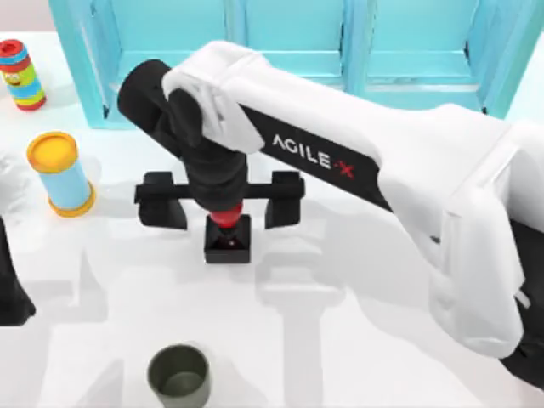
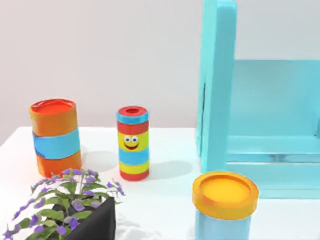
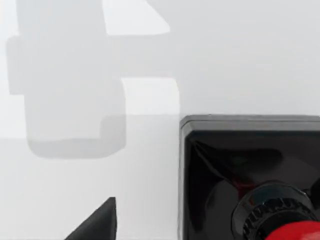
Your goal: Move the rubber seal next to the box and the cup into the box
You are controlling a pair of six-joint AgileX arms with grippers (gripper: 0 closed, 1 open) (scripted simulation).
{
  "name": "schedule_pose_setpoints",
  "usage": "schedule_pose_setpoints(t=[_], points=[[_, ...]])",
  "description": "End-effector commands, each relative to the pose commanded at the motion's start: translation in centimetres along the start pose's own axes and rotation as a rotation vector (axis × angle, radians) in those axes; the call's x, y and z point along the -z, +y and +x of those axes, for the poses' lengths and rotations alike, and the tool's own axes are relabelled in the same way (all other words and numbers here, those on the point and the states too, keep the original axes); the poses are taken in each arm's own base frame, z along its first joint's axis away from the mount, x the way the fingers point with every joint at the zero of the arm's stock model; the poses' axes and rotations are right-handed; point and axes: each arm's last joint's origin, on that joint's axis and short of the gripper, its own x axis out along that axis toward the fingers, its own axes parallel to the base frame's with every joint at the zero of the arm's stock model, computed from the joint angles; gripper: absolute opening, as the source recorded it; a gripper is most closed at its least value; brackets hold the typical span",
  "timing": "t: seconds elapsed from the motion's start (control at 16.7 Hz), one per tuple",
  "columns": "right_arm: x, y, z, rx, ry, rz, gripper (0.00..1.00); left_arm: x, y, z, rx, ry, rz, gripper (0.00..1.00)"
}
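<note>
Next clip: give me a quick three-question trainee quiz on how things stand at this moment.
1. True or false: the right tool is shut on the cup.
2. Which thing does the right tool hang over in the top view? A) the cup B) the rubber seal C) the striped toy
3. Fill in: in the left wrist view, the plant has ___ flowers.

Key
1. False: its fingers are spread wide, one on either side of the seal's red knob; the cup stands apart and untouched.
2. B
3. purple

Note: the left tool is parked at the left edge of the table.
</note>
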Motion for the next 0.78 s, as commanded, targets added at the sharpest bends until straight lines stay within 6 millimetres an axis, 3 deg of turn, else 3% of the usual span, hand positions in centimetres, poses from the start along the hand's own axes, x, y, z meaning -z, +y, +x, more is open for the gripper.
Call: schedule_pose_setpoints(t=[0.72, 0.78], points=[[0.00, 0.00, 0.00, 0.000, 0.000, 0.000, 0.02, 0.00, 0.00, 0.00, 0.000, 0.000, 0.000, 1.00], [0.00, 0.00, 0.00, 0.000, 0.000, 0.000, 0.00, 0.00, 0.00, 0.00, 0.000, 0.000, 0.000, 1.00]])
